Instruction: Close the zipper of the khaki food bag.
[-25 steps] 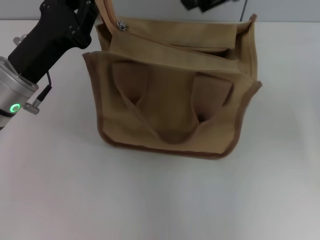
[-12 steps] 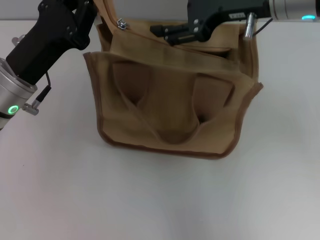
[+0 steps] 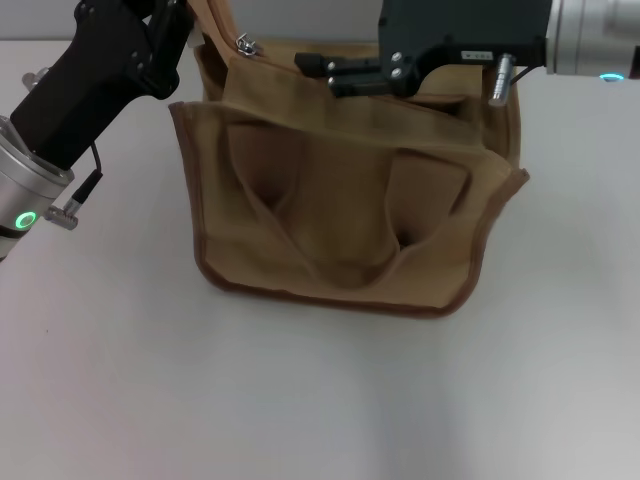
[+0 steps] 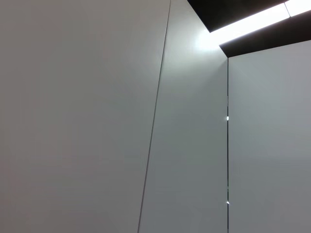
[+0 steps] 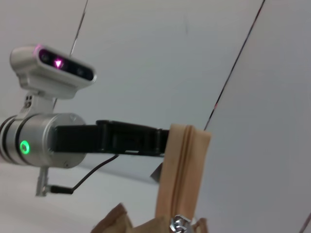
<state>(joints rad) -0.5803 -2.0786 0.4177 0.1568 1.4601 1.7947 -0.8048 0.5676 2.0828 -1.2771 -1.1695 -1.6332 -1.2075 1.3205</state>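
Observation:
The khaki food bag stands on the white table with a looped handle hanging down its front. The zipper's silver pull tab sits at the bag's far left top corner; it also shows in the right wrist view. My left gripper is shut on the tan zipper strip and holds it up above that corner. My right gripper reaches in from the right over the bag's top. It is open and empty, with its fingertips a short way right of the pull tab.
The white table spreads around the bag. The left arm's silver wrist hangs over the table's left side. The left wrist view shows only wall panels and a ceiling light.
My right gripper has come into view from the upper right and moved left over the bag's top toward the pull tab. The left gripper and the bag have barely moved.

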